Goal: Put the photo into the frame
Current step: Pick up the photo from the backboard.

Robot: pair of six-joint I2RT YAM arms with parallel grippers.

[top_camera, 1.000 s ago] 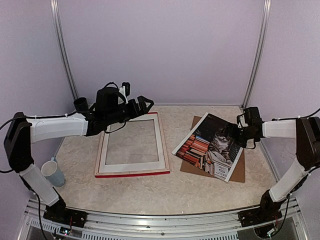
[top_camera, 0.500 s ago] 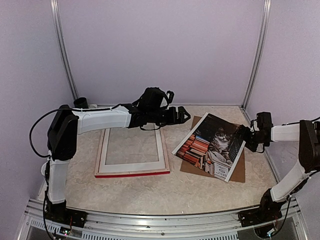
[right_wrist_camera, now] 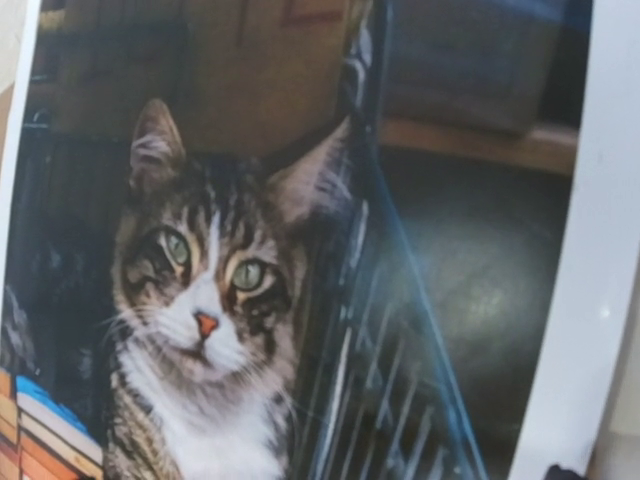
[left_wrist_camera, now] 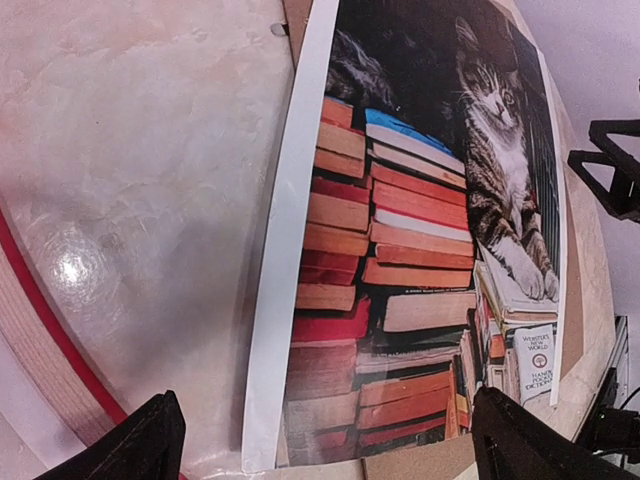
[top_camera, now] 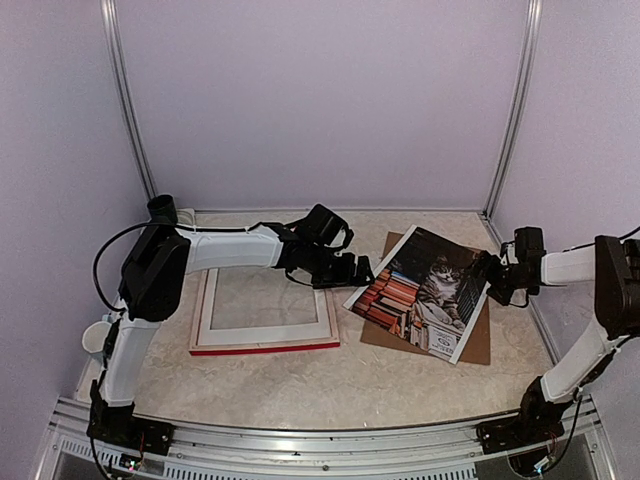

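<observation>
Left gripper [top_camera: 352, 270], jaws wide apart, is hovering over the frame-side edge of the photo [top_camera: 420, 295], which is lying askew on the brown board [top_camera: 478, 342] just right of the frame [top_camera: 265, 347], while the right gripper [top_camera: 497, 275], likewise spread, is flanking the opposite edge.

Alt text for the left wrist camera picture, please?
A photo of a tabby cat beside stacked books lies partly on a brown board, under the open left gripper. The red frame shows at lower left.
</observation>
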